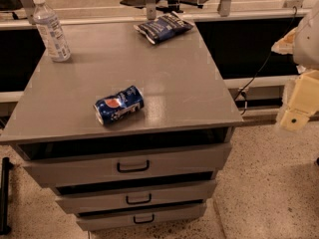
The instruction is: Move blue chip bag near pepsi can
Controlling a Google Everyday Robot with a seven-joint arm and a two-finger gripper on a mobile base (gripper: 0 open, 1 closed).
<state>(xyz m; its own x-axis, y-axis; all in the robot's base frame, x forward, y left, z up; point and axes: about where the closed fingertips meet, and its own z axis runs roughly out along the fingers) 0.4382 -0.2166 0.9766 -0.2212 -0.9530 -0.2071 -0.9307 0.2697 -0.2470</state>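
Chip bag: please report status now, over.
Hand right of cabinet, off the top. Chip bag at far edge, apart from can near front. Bottle far left, not in the way.

Dim, warm light, gripper (298,108) pale at right

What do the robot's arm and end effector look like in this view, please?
At the right edge, beside the cabinet, the arm is a rounded white shell with a pale yellowish collar. Below it, the end effector is a blocky cream-yellow housing with a small dark round hole.
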